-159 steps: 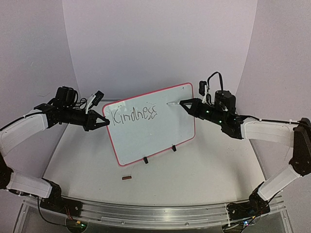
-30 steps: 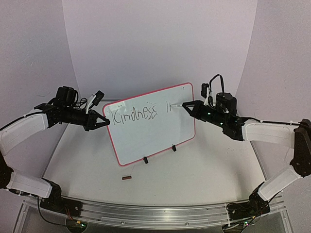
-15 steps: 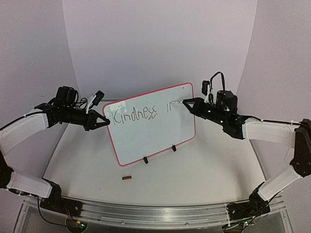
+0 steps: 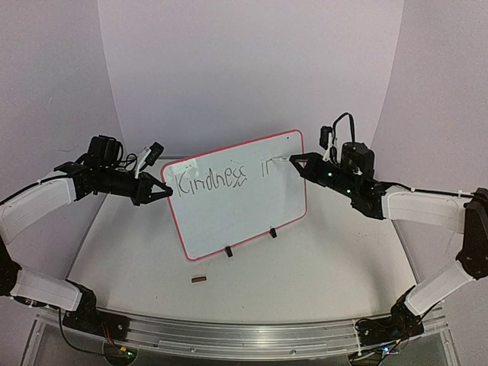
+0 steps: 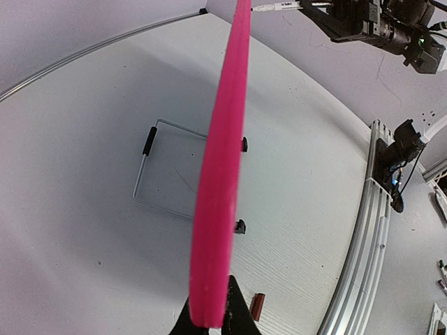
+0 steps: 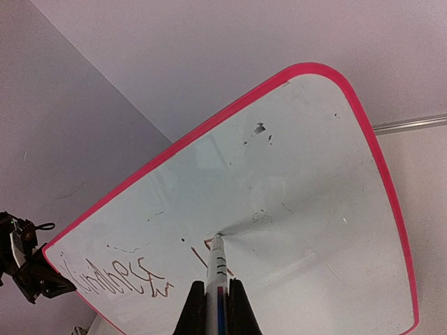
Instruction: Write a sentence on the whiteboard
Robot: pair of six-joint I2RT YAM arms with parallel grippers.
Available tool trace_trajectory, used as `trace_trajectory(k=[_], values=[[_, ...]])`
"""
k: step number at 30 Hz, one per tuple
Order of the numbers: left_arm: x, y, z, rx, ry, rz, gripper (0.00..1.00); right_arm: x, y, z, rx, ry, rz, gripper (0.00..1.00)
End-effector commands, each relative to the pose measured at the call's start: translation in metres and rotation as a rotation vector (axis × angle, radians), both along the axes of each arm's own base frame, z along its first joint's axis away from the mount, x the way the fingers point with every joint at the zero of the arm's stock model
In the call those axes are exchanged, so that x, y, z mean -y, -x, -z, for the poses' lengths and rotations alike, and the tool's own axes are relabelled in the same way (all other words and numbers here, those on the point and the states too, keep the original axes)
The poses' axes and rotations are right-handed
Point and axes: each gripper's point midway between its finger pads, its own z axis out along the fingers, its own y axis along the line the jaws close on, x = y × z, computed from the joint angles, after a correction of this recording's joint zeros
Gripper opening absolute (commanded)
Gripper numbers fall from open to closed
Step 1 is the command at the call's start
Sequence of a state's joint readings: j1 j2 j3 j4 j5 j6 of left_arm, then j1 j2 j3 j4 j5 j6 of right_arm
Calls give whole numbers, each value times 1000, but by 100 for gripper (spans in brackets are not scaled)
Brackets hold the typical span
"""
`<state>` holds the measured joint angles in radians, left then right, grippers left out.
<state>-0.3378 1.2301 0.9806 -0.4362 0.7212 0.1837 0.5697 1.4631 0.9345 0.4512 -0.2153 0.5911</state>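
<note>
The whiteboard point(image 4: 236, 206), white with a red rim, stands tilted on two black clip feet in the top view. The sentence point(image 4: 210, 181) reads "Kindness", with two newer strokes to its right. My left gripper point(image 4: 166, 191) is shut on the board's left rim, which shows as a pink edge point(image 5: 216, 209) in the left wrist view. My right gripper point(image 4: 293, 162) is shut on a white marker point(image 6: 215, 279). The marker's tip touches the whiteboard point(image 6: 307, 230) just right of the sentence point(image 6: 122, 276).
A small brown-red cap point(image 4: 199, 279) lies on the table in front of the board; it also shows in the left wrist view point(image 5: 257, 306). A wire stand point(image 5: 160, 174) sits behind the board. An aluminium rail point(image 4: 244, 335) runs along the near table edge.
The right gripper has moved right along the board's top and the marker has added two strokes after "Kindness". The left arm has not moved.
</note>
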Motion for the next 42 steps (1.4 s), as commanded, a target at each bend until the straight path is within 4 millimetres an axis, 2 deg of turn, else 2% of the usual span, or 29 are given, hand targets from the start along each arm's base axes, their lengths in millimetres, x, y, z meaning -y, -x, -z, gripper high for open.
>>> trace_trajectory(k=[1,14,20,28,34,42], values=[[-4,-4,22,-7,-89,-15,0,11,1,-17,49,-18,35,0],[-3,-3,23,-9,-89,-14,0,12,7,16,-28,17,21,0],[-3,-3,22,-8,-89,-13,0,16,10,22,-41,31,33,0],[-3,-3,21,-2,-88,-14,0,17,12,13,-26,18,32,0],[-5,-4,19,5,-92,-29,0,17,25,-7,10,-8,-12,0],[-4,-3,17,10,-89,-27,0,26,41,-22,31,41,-22,0]])
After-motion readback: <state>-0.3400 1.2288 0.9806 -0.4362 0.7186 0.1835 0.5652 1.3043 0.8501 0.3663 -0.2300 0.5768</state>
